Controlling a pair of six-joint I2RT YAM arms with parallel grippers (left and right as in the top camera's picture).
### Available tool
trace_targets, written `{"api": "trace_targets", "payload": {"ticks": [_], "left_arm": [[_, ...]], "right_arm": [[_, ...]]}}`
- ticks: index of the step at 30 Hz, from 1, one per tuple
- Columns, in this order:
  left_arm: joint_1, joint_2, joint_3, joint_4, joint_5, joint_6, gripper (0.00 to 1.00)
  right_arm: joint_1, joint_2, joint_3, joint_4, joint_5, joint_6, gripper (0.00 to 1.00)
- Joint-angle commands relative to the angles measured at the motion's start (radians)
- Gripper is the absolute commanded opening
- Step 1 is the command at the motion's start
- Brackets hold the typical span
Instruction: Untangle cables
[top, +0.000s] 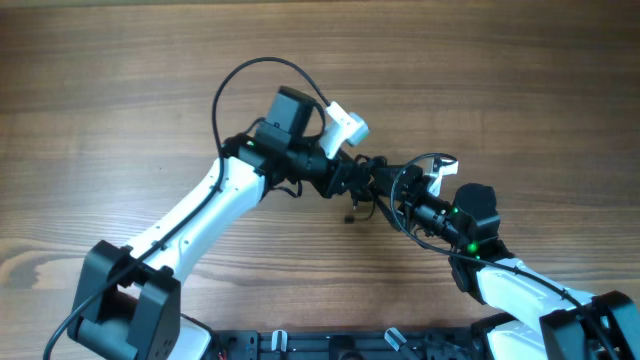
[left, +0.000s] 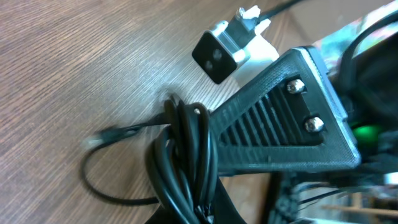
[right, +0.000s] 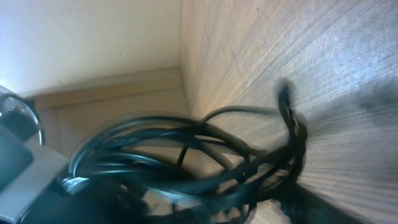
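Note:
The cables (top: 357, 204) are a bunch of thin black cords held between my two grippers above the middle of the table. In the left wrist view the bunch (left: 185, 155) runs up from my left gripper (left: 208, 214), which is shut on it. One loop (left: 99, 186) with a small plug end hangs above the wood. My right gripper (top: 396, 192) meets the bunch from the right, and its ribbed black finger (left: 280, 134) lies against the cords. In the right wrist view the cords (right: 161, 165) coil, blurred, across my right gripper (right: 205, 211), with a knot (right: 292, 140) at the right.
The wooden table (top: 120, 80) spreads all round. The left arm (top: 200, 210) reaches in from the lower left and the right arm (top: 520, 285) from the lower right. The arm's own thicker wire (top: 235, 85) arcs above the left wrist.

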Motion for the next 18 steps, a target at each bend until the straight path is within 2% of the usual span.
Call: {"api": "trace_targets", "payload": {"ticks": [1,4,6,10,12,13,18], "left_arm": [[0.08,-0.024,0.007,-0.016,0.131,-0.143,0.04],[0.16,-0.024,0.007,-0.012,0.131,-0.279,0.04],[0.204,-0.024,0.007,-0.005,0.114,-0.418,0.04],[0.271,-0.024,0.007,-0.005,0.012,-0.734,0.04],[0.294,-0.024,0.007,-0.005,-0.043,-0.945,0.04],[0.299,-0.024,0.007,-0.006,-0.07,-1.104,0.04],[0.298,-0.024,0.007,-0.011,-0.095,-1.477,0.04]], "right_arm": [[-0.014,0.008,0.012,0.021,0.073,-0.023,1.0],[-0.014,0.008,0.012,0.021,0.073,-0.024,1.0],[-0.014,0.008,0.012,0.022,0.071,-0.037,1.0],[-0.014,0.008,0.012,0.021,0.048,-0.08,1.0],[-0.014,0.008,0.01,0.02,0.012,-0.101,1.0],[-0.014,0.009,0.01,0.016,-0.022,-0.114,1.0],[0.017,0.009,0.01,0.021,-0.139,-0.191,1.0]]}}
